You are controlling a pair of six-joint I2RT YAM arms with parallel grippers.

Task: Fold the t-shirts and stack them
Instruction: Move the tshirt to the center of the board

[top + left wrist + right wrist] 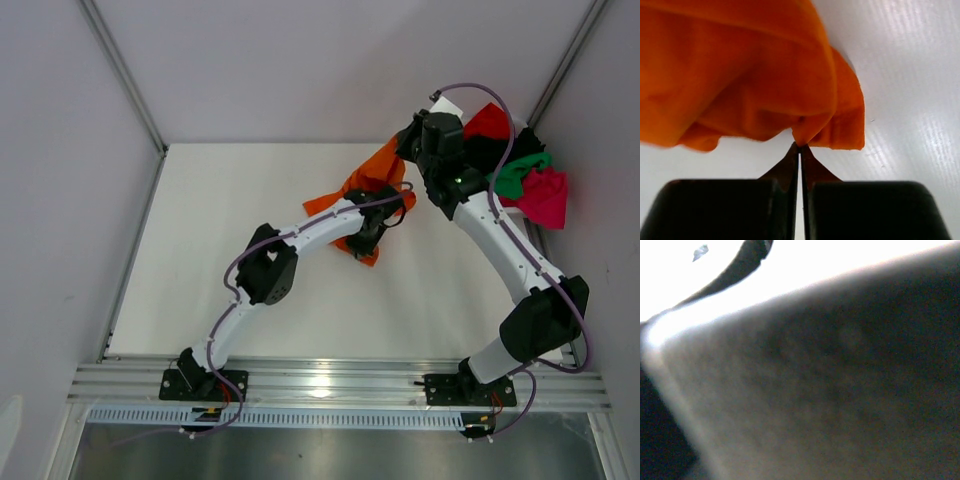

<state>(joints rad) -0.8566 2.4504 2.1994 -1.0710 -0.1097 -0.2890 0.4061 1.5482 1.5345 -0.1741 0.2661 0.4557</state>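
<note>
One orange t-shirt (pixel 368 182) sits bunched at mid-table, its hem clamped in the left gripper (pixel 800 146), presumably to spread it for folding. The right gripper (pixel 418 140), fingers pressed together (on what, I cannot tell), hovers beside the other t-shirts (pixel 520 170) heaped far right.

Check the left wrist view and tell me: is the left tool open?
No, the left tool is shut, its tips pinching a fold of the orange t-shirt.
</note>
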